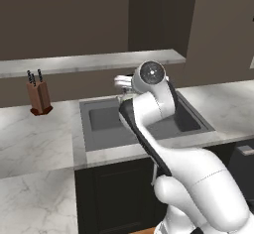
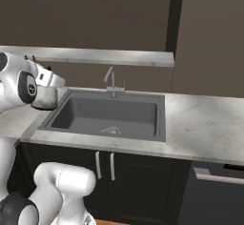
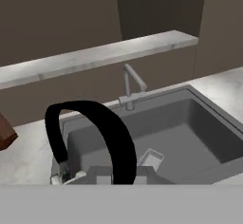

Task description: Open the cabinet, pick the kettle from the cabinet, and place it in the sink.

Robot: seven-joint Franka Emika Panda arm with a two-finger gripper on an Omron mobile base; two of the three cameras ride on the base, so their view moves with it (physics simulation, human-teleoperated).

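My gripper (image 2: 48,78) is shut on the thin black arched handle (image 3: 97,135) of the kettle (image 2: 45,99). The kettle's pale rounded body hangs under the hand, over the left rim of the sink (image 2: 157,119). The hand view looks past that handle into the grey basin (image 3: 190,133), with the slim faucet (image 3: 131,88) behind it. From the left base view, the hand (image 1: 124,83) sits above the sink (image 1: 99,129), near its back edge, and the arm covers the kettle. The cabinet is in view.
A wooden knife block (image 1: 38,98) stands on the marble counter left of the sink. A marble ledge (image 2: 105,56) runs along the wall above the faucet (image 2: 112,81). Black base cabinets (image 2: 105,167) sit under the counter, and open counter (image 2: 205,124) lies to the right.
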